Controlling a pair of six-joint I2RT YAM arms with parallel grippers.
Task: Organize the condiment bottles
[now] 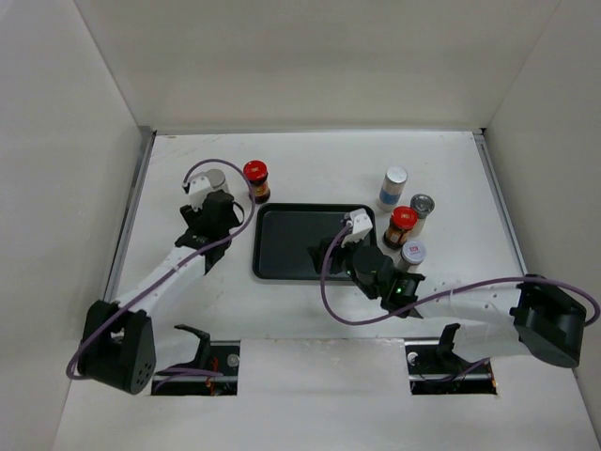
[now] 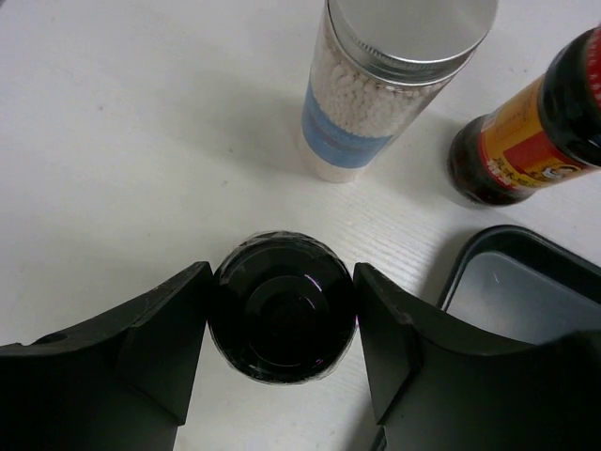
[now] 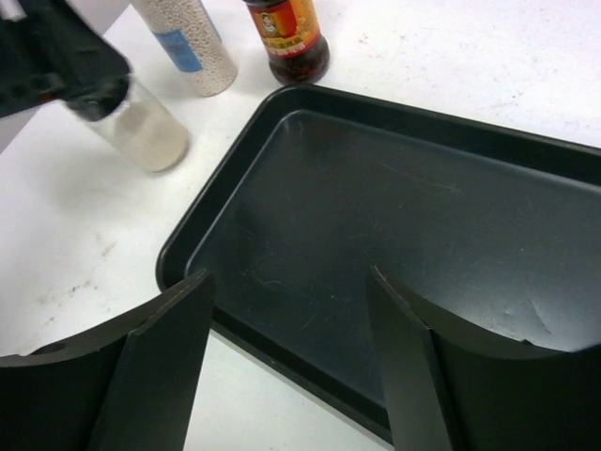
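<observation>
My left gripper (image 2: 282, 293) is shut on the black-capped bottle (image 2: 282, 310), one finger on each side of its cap. In the top view my left gripper (image 1: 214, 209) hides it. Just beyond stand a white-bead shaker with a silver lid (image 2: 376, 103) and a dark jar with a red lid (image 2: 526, 141). In the right wrist view the held bottle (image 3: 146, 132) has a clear body with pale contents. My right gripper (image 3: 291, 310) is open and empty over the near edge of the black tray (image 3: 394, 188). In the top view my right gripper (image 1: 349, 235) is over the tray's right part.
The tray (image 1: 291, 246) lies mid-table. To its right stand a blue-labelled white shaker (image 1: 394, 186), a red-lidded jar (image 1: 402, 224), a silver-lidded shaker (image 1: 423, 207) and a grey-lidded shaker (image 1: 411, 254). White walls enclose the table.
</observation>
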